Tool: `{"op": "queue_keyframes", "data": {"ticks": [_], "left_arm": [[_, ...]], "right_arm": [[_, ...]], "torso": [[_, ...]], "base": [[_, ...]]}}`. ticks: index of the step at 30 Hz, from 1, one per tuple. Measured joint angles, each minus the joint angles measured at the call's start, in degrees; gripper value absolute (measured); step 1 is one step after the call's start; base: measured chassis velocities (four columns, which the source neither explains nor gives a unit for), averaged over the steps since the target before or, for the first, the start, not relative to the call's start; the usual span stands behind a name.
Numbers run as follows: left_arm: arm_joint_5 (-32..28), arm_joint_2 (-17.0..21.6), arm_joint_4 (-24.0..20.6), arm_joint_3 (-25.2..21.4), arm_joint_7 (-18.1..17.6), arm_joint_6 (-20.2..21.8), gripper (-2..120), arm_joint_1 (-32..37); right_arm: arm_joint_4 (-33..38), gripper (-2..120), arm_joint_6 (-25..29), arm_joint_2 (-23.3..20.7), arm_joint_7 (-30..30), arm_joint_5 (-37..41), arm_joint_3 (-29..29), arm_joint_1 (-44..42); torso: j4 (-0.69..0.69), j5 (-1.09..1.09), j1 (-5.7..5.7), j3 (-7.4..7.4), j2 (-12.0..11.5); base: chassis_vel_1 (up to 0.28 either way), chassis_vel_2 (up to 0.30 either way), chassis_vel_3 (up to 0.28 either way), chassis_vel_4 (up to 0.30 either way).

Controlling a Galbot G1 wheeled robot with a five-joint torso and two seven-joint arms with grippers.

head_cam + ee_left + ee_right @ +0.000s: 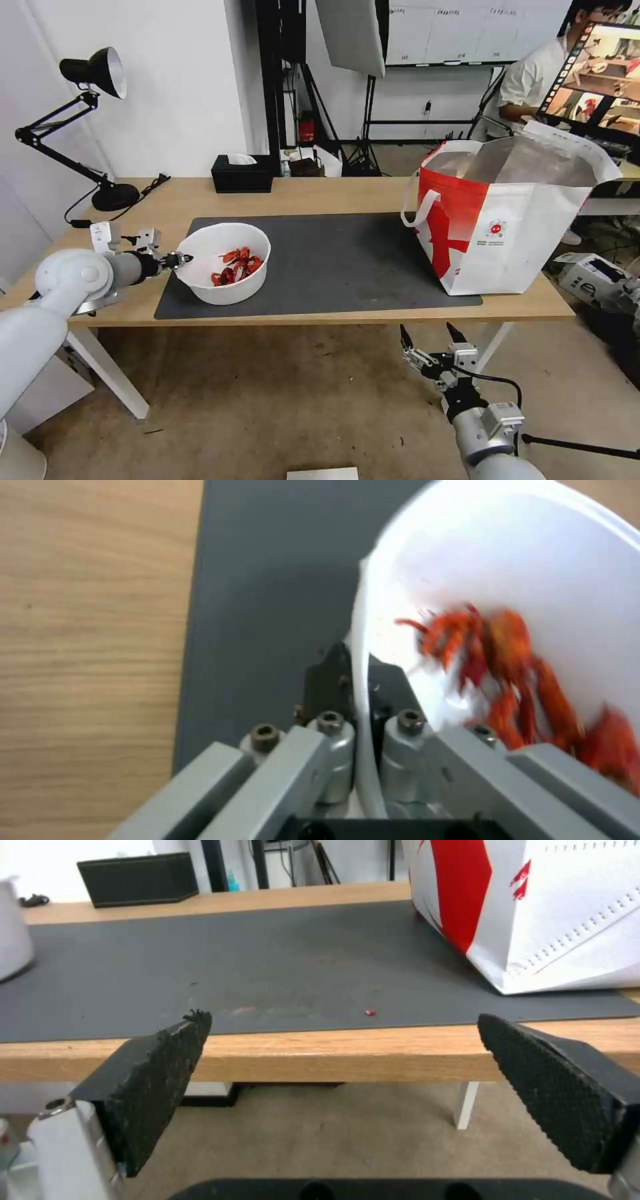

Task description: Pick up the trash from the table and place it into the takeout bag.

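The trash is a white round bowl (223,267) of red crayfish shells (237,265), standing on the left end of the dark grey mat (333,260) on the table (320,193). My left gripper (180,259) is shut on the bowl's left rim. In the left wrist view the thin white rim of the bowl (520,555) runs between the two fingers of that gripper (357,680), with the shells (507,670) just inside. The takeout bag (507,220) stands open at the table's right end. My right gripper (430,337) hangs open in front of the table's front edge, empty, facing the bag (567,915).
A black tissue box (241,173) sits at the table's back edge and a black desk lamp (93,73) at the back left. A tiny red scrap (371,1012) lies on the mat near the front edge. A grey device (593,277) lies on the floor at the right.
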Motion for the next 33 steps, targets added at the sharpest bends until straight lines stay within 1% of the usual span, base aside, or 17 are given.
{"op": "queue_keyframes", "data": {"ticks": [2, 7, 10, 13, 14, 16, 17, 18, 19, 21, 24, 29, 33], "left_arm": [[-0.5, 0.38, -1.13, -1.05, 0.0, -0.47, 0, 0.85], [-0.78, 0.82, -2.61, -2.04, -0.01, -1.93, 0, 1.48], [-0.67, 1.13, -4.41, -2.6, 0.05, -4.79, 0, 0.8], [0.24, 1.29, -4.93, -2.59, 0.31, -5.7, 0, 0.4], [1.57, 1.49, -5.6, -2.32, 0.57, -7.25, 0, -0.12], [11.75, 1.14, -8.11, 1.15, 0.47, -17.96, 0, -2.47], [11.75, 1.14, -8.11, 1.15, 0.47, -17.96, 0, -2.47], [14.99, 0.36, -8.22, 2.31, -0.57, -22.7, 0, -2.7], [15.67, 0.1, -8.22, 2.43, -0.98, -24.0, 0, -2.58], [15.83, 0.05, -8.22, 2.43, -1.11, -24.47, 0, -2.42], [16.36, -0.2, -8.04, 2.16, -1.41, -26.35, 0, -1.81], [16.13, -0.21, -8.35, 1.63, -1.47, -26.63, 0, -1.71], [14.37, -0.22, -9.41, 2.22, -1.68, -26.49, 0, -3.36]], "right_arm": [[0.0, 100, 0.0, 0.0, 0.0, 0.0, 0.0, 0.0], [0.0, 100, 0.0, 0.0, 0.0, 0.0, 0.0, 0.0], [0.0, 100, 0.0, 0.0, 0.0, 0.0, 0.0, 0.0], [0.0, 100, 0.0, 0.0, 0.0, 0.0, 0.0, 0.0], [0.0, 100, 0.0, 0.0, 0.0, 0.0, 0.0, 0.0], [0.0, 100, 0.0, 0.0, 0.0, 0.0, 0.0, -0.01], [0.0, 100, 0.0, 0.0, 0.0, 0.0, 0.0, -0.01], [0.0, 100, 0.0, 0.0, 0.0, 0.0, 0.0, 0.0], [0.0, 100, 0.0, 0.0, 0.0, 0.0, 0.0, 0.0], [0.0, 100, 0.0, 0.0, 0.0, 0.0, 0.0, 0.0], [0.0, 100, 0.0, 0.0, 0.0, 0.0, 0.0, 0.0], [0.0, 100, 0.0, 0.0, 0.0, 0.0, 0.0, 0.0], [0.0, 100, 0.0, 0.0, 0.0, 0.0, 0.0, 0.0]], "torso": [[0.01, 0.0, 0.0, 0.0, 0.0], [0.01, 0.0, 0.0, 0.0, 0.0], [0.01, 0.0, 0.0, 0.0, 0.0], [0.0, 0.01, 0.0, 0.0, 0.0], [0.0, 0.02, 0.0, 0.0, 0.0], [0.0, 0.02, 0.0, 0.0, 0.0], [0.0, 0.02, 0.0, 0.0, 0.0], [0.0, 0.01, 0.0, 0.0, 0.0], [0.0, 0.0, 0.0, 0.0, -0.01], [0.0, 0.01, 0.0, 0.0, 0.0], [0.01, 0.0, 0.0, 0.0, -0.01], [0.01, 0.01, 0.0, 0.0, -0.01], [0.01, 0.01, 0.0, 0.0, -0.01]], "base": [[0.0, 0.0, 0.0, 0.0], [0.0, 0.0, 0.0, 0.0], [0.0, 0.0, 0.0, 0.0], [0.0, 0.0, 0.0, 0.0], [0.0, 0.0, 0.0, 0.0], [0.0, 0.0, 0.0, 0.0], [0.0, 0.0, 0.0, 0.0], [0.0, 0.0, 0.0, 0.0], [0.0, 0.0, 0.0, 0.0], [0.0, 0.0, 0.0, 0.0], [0.0, 0.0, 0.0, 0.0], [0.0, 0.0, 0.0, 0.0], [0.0, 0.0, 0.0, 0.0]]}}
